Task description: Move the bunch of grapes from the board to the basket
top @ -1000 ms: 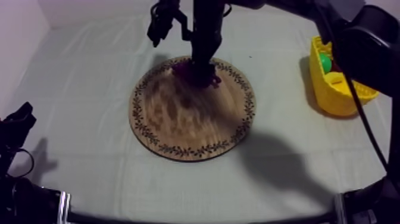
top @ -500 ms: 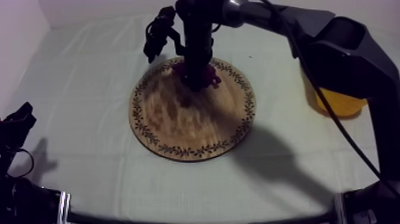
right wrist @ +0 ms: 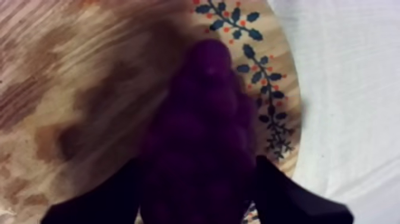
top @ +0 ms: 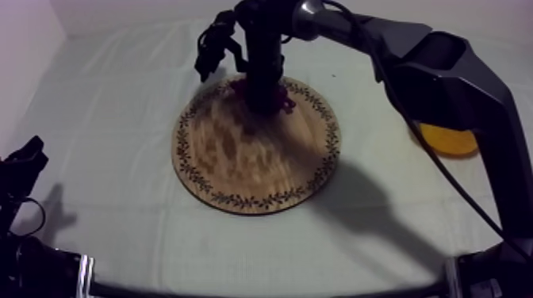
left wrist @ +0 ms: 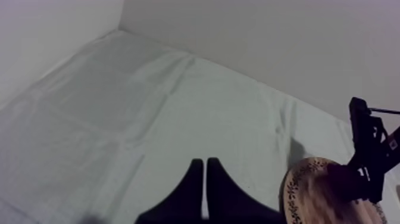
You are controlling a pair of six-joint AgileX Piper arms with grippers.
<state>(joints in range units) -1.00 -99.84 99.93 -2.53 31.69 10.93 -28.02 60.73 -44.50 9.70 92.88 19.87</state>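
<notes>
The desk (top: 111, 111) lies under a grey-white cloth (top: 238, 254) marked by faint straight fold creases. A plain pale back wall (top: 127, 14) rises along its far edge, and a side wall (top: 24, 47) of the same pale tone closes the left; the two meet in a corner, seen clearly in the left wrist view. The light is soft and comes from above, laying a broad blurred shadow (top: 357, 206) on the cloth and a smaller one (top: 51, 206) near the front left.
</notes>
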